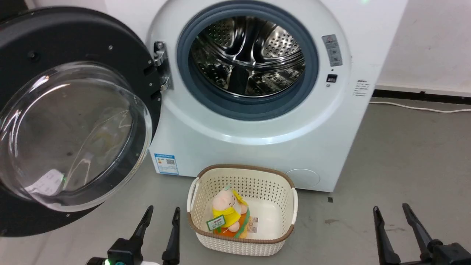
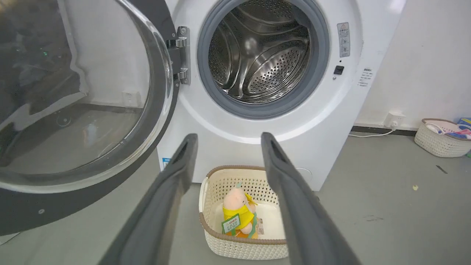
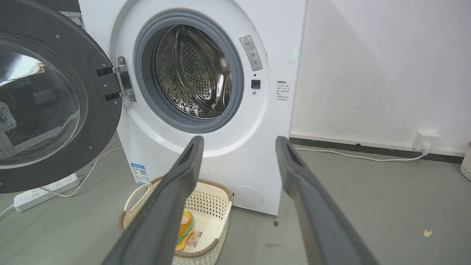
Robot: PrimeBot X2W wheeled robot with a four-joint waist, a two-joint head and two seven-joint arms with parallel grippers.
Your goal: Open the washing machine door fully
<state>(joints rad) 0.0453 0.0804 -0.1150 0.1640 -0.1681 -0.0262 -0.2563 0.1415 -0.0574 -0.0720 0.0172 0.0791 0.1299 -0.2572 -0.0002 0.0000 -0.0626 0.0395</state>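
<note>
The white washing machine (image 1: 257, 147) stands ahead with its steel drum (image 1: 248, 55) exposed inside the grey seal. Its door (image 1: 73, 121), a black disc with a bulging clear glass bowl, is swung wide to the left on its hinge (image 1: 162, 66). The same door (image 2: 73, 110) takes up the left of the left wrist view, and the door (image 3: 48, 99) also sits at the left of the right wrist view. My left gripper (image 1: 162, 215) is open, low at the left, below the door's lower edge and touching nothing. My right gripper (image 1: 392, 209) is open at the lower right, far from the machine.
A cream perforated basket (image 1: 206, 184) holding a plush toy (image 1: 230, 211) sits on the grey floor in front of the machine, between my grippers. A white cable (image 1: 419, 108) runs along the right wall. A power strip (image 3: 44, 189) lies left of the machine, a second basket (image 2: 441, 138) far right.
</note>
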